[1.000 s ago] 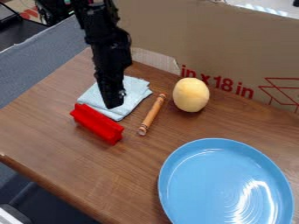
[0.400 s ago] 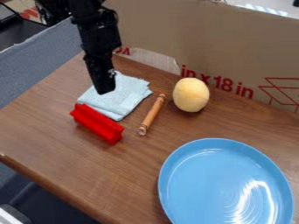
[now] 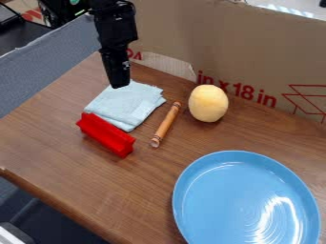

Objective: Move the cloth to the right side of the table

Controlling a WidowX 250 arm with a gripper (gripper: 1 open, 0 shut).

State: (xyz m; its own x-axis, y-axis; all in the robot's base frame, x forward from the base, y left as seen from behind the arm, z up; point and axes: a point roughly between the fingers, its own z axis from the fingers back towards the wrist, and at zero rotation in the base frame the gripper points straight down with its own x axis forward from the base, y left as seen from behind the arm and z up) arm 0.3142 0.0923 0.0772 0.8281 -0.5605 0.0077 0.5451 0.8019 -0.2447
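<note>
Above cloth (image 3: 128,103) at its 12 o'clock edge, gripper (image 3: 118,82) hangs, jaws clenched, empty. Advice: spread jaws, pinch fabric edge, drag toward 3 o'clock, skirting roller (image 3: 165,125).

I see open table (image 3: 76,181) at front left; red block (image 3: 105,133) by the cloth; rolling pin (image 3: 165,125), ball (image 3: 209,103), plate (image 3: 246,202) crowd the rightward path.

- The black robot arm (image 3: 112,24) runs off the top edge.
- The gripper (image 3: 118,80) looks dark and slightly blurred; its jaws appear closed.
- The brown cardboard box with red print (image 3: 242,57) is cut off right and top.
- The large round blue plate (image 3: 245,201) is clipped at the bottom edge.
</note>
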